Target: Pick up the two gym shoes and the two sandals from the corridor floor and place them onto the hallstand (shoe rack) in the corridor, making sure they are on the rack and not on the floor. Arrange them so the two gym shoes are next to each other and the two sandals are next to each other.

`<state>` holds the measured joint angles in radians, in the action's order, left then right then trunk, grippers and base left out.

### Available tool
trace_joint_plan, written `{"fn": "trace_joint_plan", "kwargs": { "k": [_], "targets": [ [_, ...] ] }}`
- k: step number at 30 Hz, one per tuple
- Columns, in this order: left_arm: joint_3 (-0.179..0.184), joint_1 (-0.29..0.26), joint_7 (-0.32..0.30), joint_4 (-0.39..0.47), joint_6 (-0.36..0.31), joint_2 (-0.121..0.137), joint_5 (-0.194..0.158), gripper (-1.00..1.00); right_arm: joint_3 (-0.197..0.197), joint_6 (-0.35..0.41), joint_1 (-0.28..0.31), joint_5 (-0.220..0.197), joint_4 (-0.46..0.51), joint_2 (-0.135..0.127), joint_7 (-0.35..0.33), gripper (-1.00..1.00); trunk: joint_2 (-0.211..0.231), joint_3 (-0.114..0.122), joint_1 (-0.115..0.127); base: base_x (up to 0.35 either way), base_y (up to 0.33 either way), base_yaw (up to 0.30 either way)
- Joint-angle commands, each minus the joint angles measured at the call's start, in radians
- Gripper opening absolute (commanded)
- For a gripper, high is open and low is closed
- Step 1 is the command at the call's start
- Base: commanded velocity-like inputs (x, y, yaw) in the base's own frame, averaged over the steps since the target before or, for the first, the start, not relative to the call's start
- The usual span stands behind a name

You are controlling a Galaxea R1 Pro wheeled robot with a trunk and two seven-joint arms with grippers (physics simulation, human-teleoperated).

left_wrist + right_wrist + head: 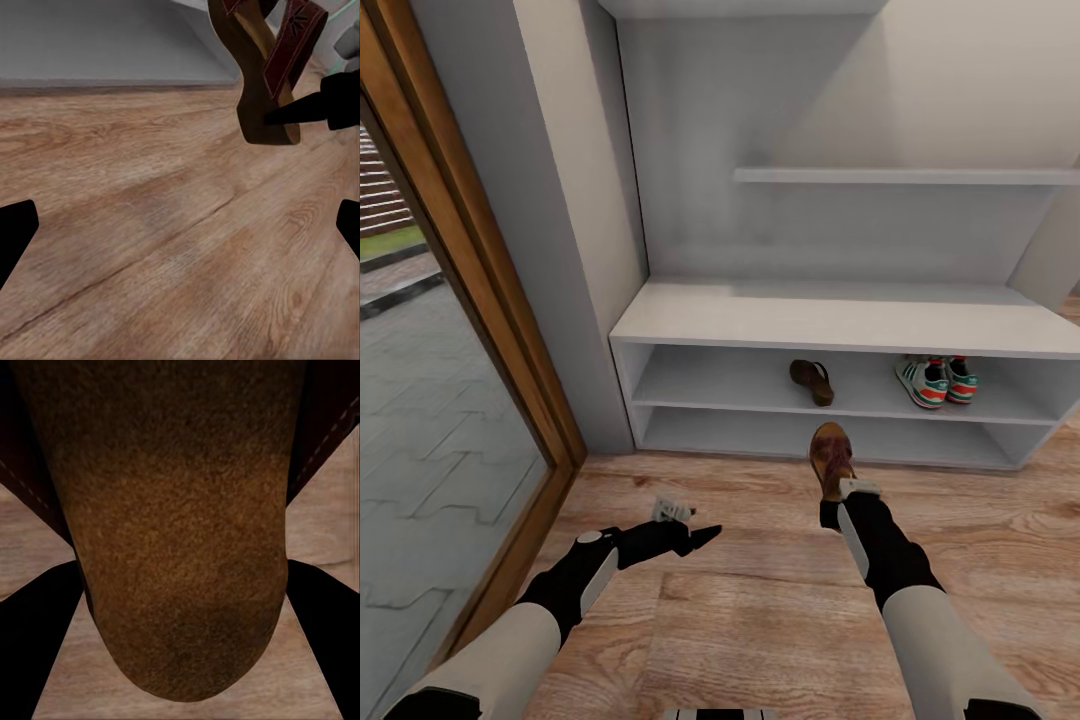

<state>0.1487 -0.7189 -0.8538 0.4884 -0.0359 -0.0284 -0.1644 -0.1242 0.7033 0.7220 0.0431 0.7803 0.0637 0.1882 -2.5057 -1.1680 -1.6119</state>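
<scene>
Both gym shoes (937, 381) stand side by side at the right of the hallstand's (840, 322) upper shoe shelf. One dark brown sandal (812, 381) lies on the same shelf, left of them with a gap between. The second sandal (830, 455) hangs tilted just above the corridor floor (760, 620), in front of the lower shelf, with my right gripper (832, 488) shut on its heel end. In the right wrist view its brown sole (172, 532) sits between the fingers. My left gripper (695, 538) is open and low over the floor, left of the held sandal (262, 75).
A wood-framed glass door (450, 330) runs along the left, with a grey wall section (550, 220) between it and the hallstand. A wall shelf (905, 176) sits above the bench top. Open plank floor lies between my arms and the hallstand.
</scene>
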Motion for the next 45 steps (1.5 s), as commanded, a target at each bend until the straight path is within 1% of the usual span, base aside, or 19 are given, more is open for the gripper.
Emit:
{"fn": "trace_joint_plan", "kwargs": {
  "k": [1, 9, 17, 18, 22, 30, 32, 40, 45],
  "targets": [
    [0.005, -0.001, -0.003, 0.000, -0.002, 0.001, -0.009, 1.00, -0.003, 0.004, 0.001, 0.005, 0.002, 0.002, 0.002, -1.00, 0.000, -0.001, 0.000, 0.000, 0.000, 0.000],
    [0.007, -0.001, -0.007, 0.000, 0.002, 0.001, -0.009, 1.00, -0.003, 0.005, 0.002, 0.005, 0.002, 0.003, 0.006, -1.00, 0.000, -0.001, 0.000, 0.000, 0.000, 0.000],
    [0.040, -0.001, -0.007, 0.000, 0.002, 0.001, -0.009, 1.00, -0.002, 0.006, 0.005, 0.000, 0.009, 0.007, 0.003, -1.00, 0.000, -0.001, 0.000, 0.000, 0.000, 0.000],
    [0.043, -0.001, -0.007, 0.000, 0.002, 0.001, -0.009, 1.00, -0.002, 0.007, 0.007, -0.001, 0.026, 0.014, 0.003, -1.00, 0.000, -0.001, 0.000, 0.000, 0.000, 0.000],
    [0.044, -0.001, -0.007, 0.000, 0.002, 0.001, -0.009, 1.00, -0.002, 0.010, 0.008, -0.003, 0.076, 0.018, 0.002, -1.00, 0.000, -0.001, 0.000, 0.000, 0.000, 0.000],
    [0.045, -0.001, -0.007, 0.000, 0.002, 0.001, -0.009, 1.00, -0.002, 0.011, 0.008, -0.003, 0.086, 0.018, 0.002, -1.00, 0.000, -0.001, 0.000, 0.000, 0.000, 0.005],
    [0.045, -0.001, -0.007, 0.000, 0.002, 0.001, -0.009, 1.00, -0.002, 0.011, 0.008, -0.003, 0.086, 0.018, 0.002, -1.00, 0.000, -0.002, 0.000, 0.000, 0.000, 0.107],
    [0.045, -0.001, -0.007, 0.001, 0.002, 0.000, -0.009, 1.00, -0.001, 0.012, 0.008, -0.003, 0.086, 0.018, 0.002, -1.00, 0.002, 0.020, 0.004, 0.000, 0.000, 0.184],
    [0.045, -0.001, -0.007, 0.001, 0.002, 0.001, -0.009, 1.00, 0.000, 0.012, 0.008, -0.003, 0.086, 0.018, 0.002, -1.00, 0.002, 0.014, 0.004, 0.000, 0.000, 0.201]
  ]
}}
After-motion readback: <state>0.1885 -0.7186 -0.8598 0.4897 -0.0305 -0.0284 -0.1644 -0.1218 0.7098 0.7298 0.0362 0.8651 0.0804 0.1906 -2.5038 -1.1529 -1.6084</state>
